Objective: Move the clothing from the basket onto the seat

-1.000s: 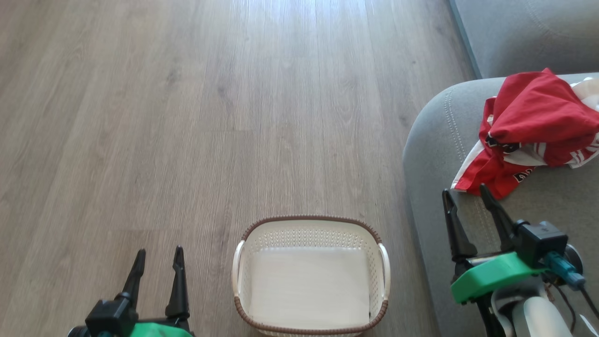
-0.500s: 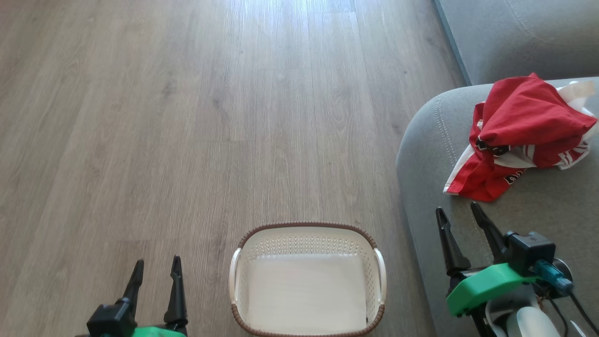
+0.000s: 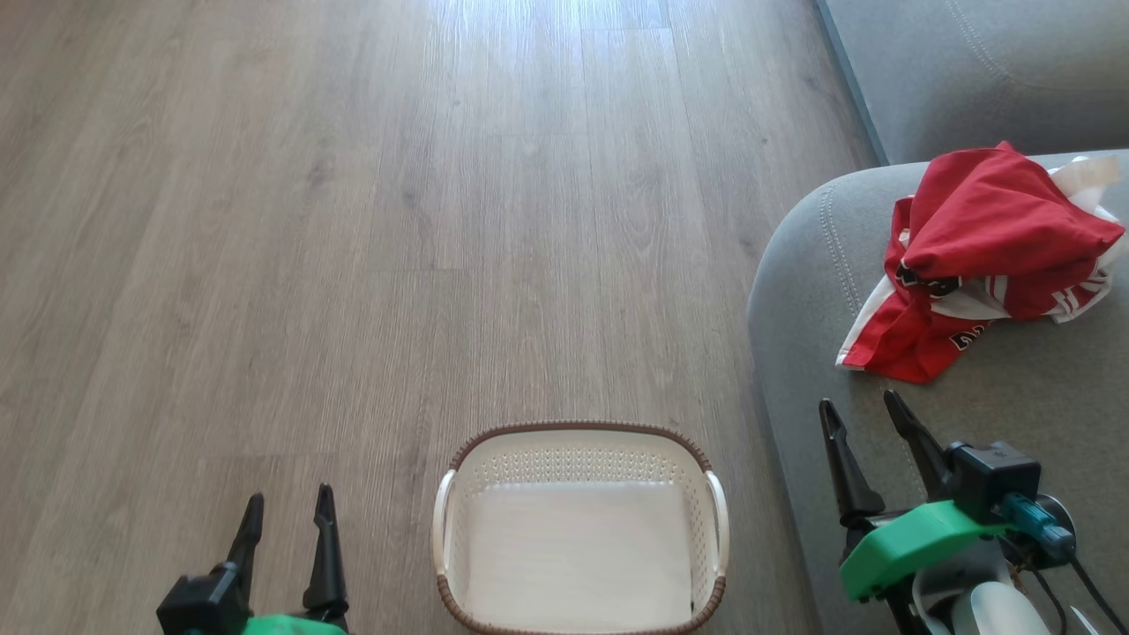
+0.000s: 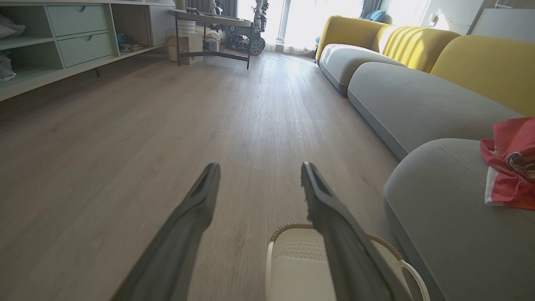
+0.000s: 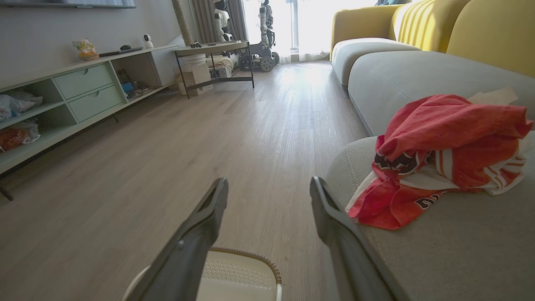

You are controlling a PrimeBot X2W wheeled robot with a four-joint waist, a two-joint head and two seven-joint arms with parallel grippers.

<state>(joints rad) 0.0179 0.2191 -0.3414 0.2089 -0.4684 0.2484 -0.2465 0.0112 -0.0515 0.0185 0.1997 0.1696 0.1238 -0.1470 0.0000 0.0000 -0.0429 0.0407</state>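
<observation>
Clothing [image 3: 979, 265] lies in a crumpled red heap on the seat [image 3: 1014, 423], up and to the right of the basket [image 3: 578, 429], well apart from it. We see the basket bare inside, so we judge the move as still to be done.

We judge the heap light, limp and soft. It is thin jersey that will sag, drape and trail when lifted, and may slide a little between hard fingers. It is not fragile. The best hold looks to be a raised fold at the top of the mound, where several layers bunch together. The flat white-edged corner nearest the basket would be a poorer hold.

The fabric is red with white stripes and trim, and black-and-white lettering shows in the creases. The basket is a cream oval of plastic with perforated sides, a smooth bottom, a brown woven-look rim and two white handles. The seat is grey cloth with a rounded corner and a line of pale double stitching. The floor [image 3: 353, 220] under the basket is pale wood-grain planks.

Our left gripper [image 3: 290, 494] hangs left of the basket, its dark fingers apart and holding nothing. Our right gripper [image 3: 858, 399] hangs right of the basket over the seat, just short of the clothing, its fingers likewise apart and empty.
</observation>
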